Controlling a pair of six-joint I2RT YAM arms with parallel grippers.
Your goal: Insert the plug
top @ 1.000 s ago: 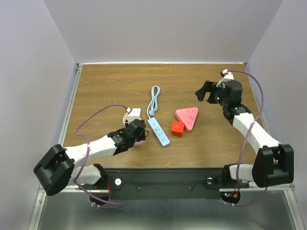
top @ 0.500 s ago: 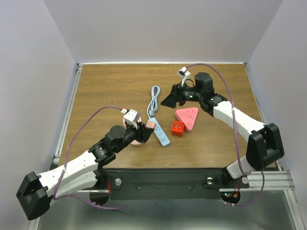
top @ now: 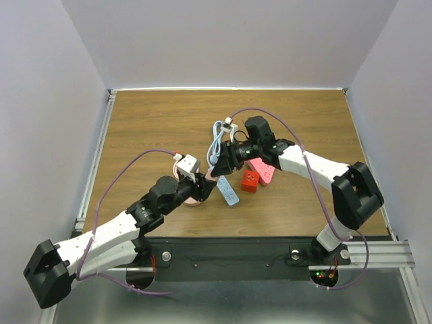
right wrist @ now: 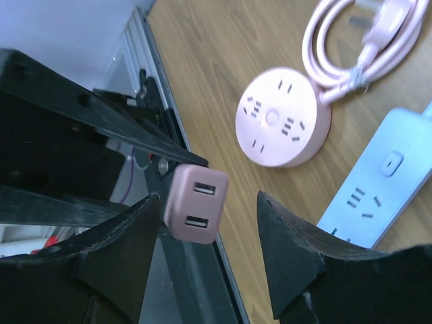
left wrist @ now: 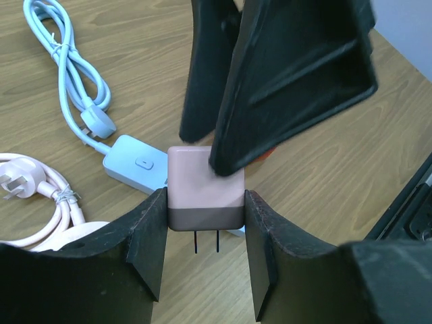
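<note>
Pink boxy adapter is pinched by left gripper jaws, flanked by spread right gripper jaws, near glossy red plug.

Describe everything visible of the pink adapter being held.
The pink adapter is a rounded plastic cube, pale pink with a darker brownish band at the end bearing two thin prongs; the opposite face has two USB ports. The left gripper clamps its sides, over the light blue power strip. The right gripper is open, fingers either side; contact unclear.
</note>
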